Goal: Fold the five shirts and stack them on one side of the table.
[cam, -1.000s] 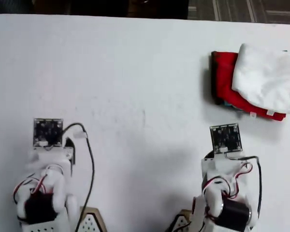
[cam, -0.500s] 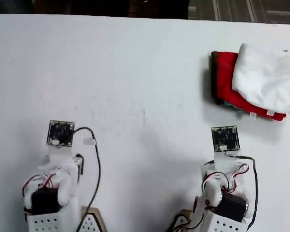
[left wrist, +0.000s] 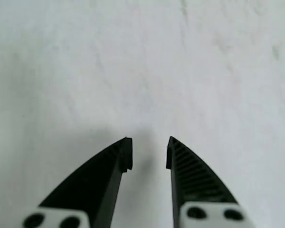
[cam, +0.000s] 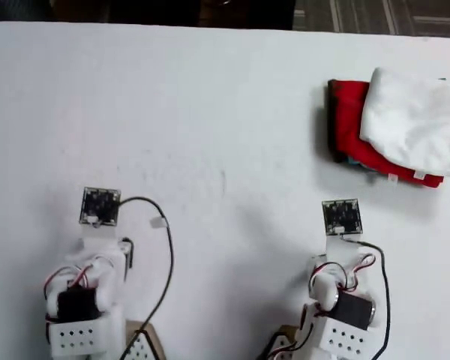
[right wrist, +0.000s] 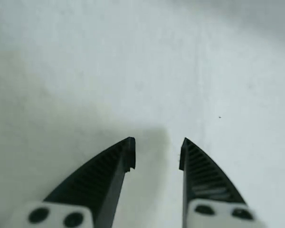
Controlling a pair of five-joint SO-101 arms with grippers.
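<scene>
Over on the table's (cam: 210, 112) right side, white shirt (cam: 416, 120) lies stacked on red shirt (cam: 349, 120).
Soft, light, floppy cloth, I'd judge: pinch a folded edge, not the middle. Long axis runs across the table, the white one a touch skewed. Left gripper (left wrist: 148, 154) and right gripper (right wrist: 156, 154): slightly apart, empty, well short of the stack.

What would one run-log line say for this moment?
left pincer: open, empty, above table | right pincer: open, empty | white shirt atop red shirt, far right side
</scene>
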